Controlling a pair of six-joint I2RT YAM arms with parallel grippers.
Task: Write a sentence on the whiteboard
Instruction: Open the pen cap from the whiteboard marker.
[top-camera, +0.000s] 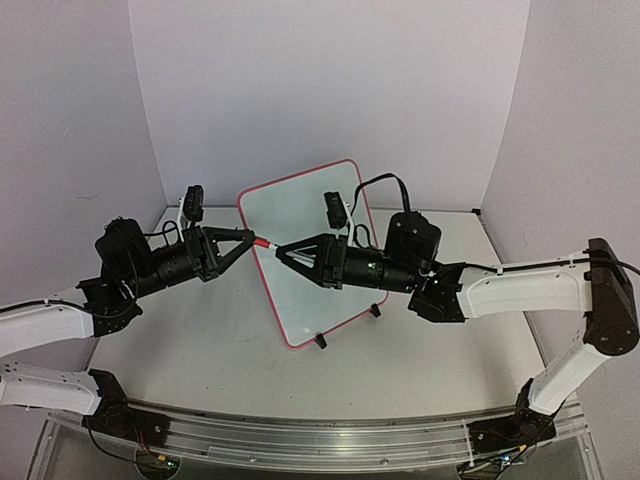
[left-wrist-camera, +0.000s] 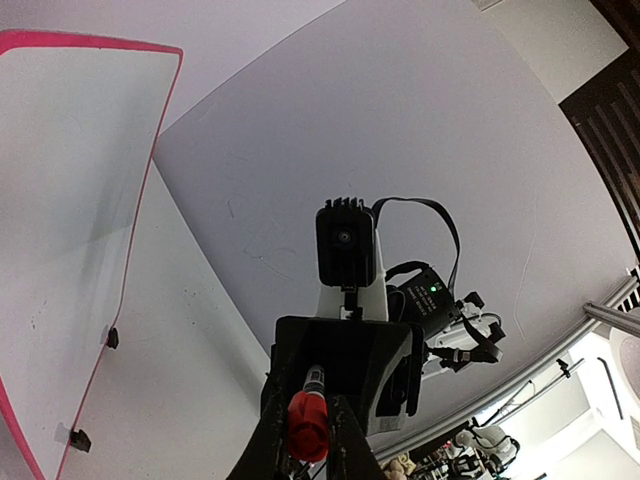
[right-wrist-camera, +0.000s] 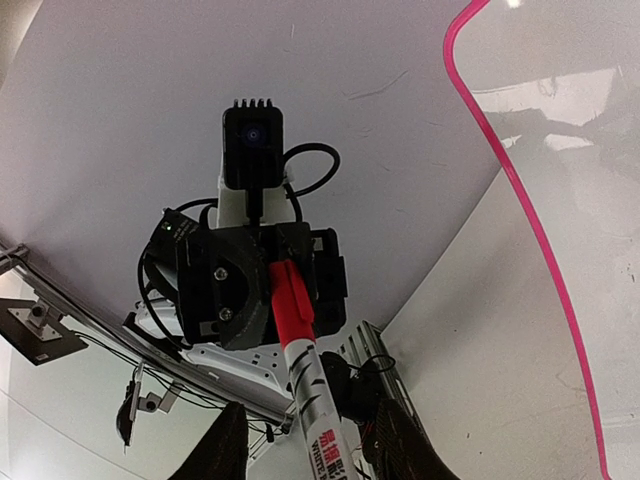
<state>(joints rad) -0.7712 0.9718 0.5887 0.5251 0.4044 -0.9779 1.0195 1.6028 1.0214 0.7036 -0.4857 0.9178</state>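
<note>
Fingers first: left gripper (top-camera: 250, 240) is clenched on the red cap end of the marker (top-camera: 266, 244); left wrist view has the cap (left-wrist-camera: 308, 425) pinched tight between both fingers (left-wrist-camera: 265, 455)

Right gripper (top-camera: 282, 250) meets it tip to tip, jaws partly spread. In the right wrist view its fingers (right-wrist-camera: 228, 440) sit either side of the marker's white barrel (right-wrist-camera: 318, 400) with a gap showing on both sides, so released, no contact visible

Marker lies roughly level, bridging the two grippers in the air in front of the whiteboard (top-camera: 300, 205)

Whiteboard stands tilted on its black feet (top-camera: 321, 342) on the table (top-camera: 200, 340), mid-back, red rim all round. Right arm reaches across its lower right part and that arm's wrist camera covers some of the face

View notes: top camera can't resolve the right finger gap, only the right wrist view does, and it also shows red print on the barrel. Left wrist view shows the right gripper head-on behind the cap, board (left-wrist-camera: 70, 200) off to the left with two feet (left-wrist-camera: 112, 338) visible. Right wrist view catches only a board corner (right-wrist-camera: 580, 300)
</note>
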